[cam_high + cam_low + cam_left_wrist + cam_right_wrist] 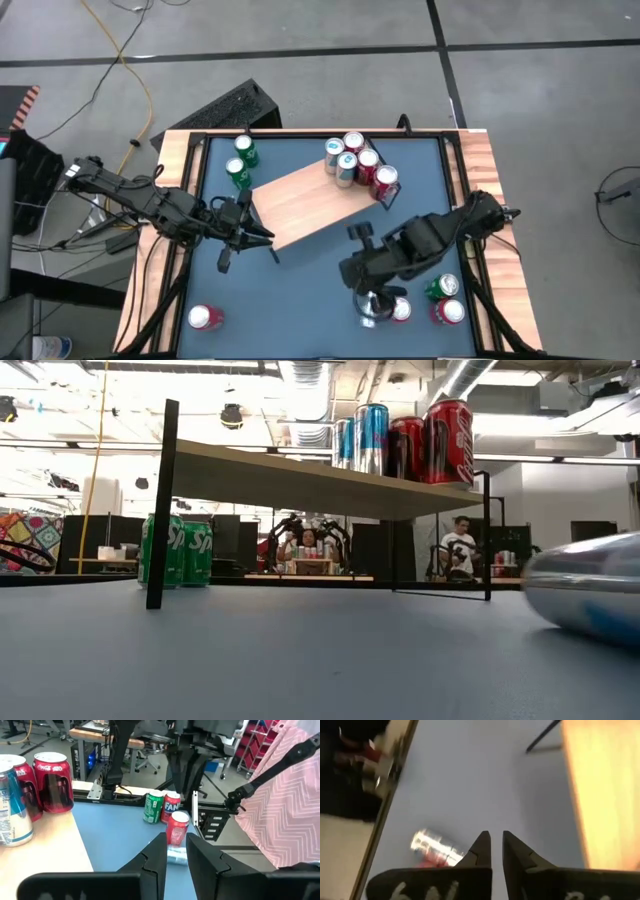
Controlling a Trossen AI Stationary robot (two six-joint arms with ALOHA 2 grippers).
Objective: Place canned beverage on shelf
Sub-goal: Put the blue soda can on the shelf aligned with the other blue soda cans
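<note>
Matte dark blue surface (310,290) with a light wood edge is seen under both arms, grey concrete floor around it. Set at an angle on it is the low light-wood shelf board on thin black metal legs (305,205); smooth, flat, rectangular. Five shiny cylindrical cans (358,163) are stood at its far end, red ones with Coca-Cola script, two blue and silver. Two green Sprite cans (176,550) are stood behind the shelf.

A silver can lying on its side (372,309) is found right under the right gripper (496,851), whose fingers are nearly pinched together with nothing between them; the can lies well below the tips. A red Fanta can and others are stood nearby.

The left gripper (176,855) is held narrow and empty by the shelf's near edge.
</note>
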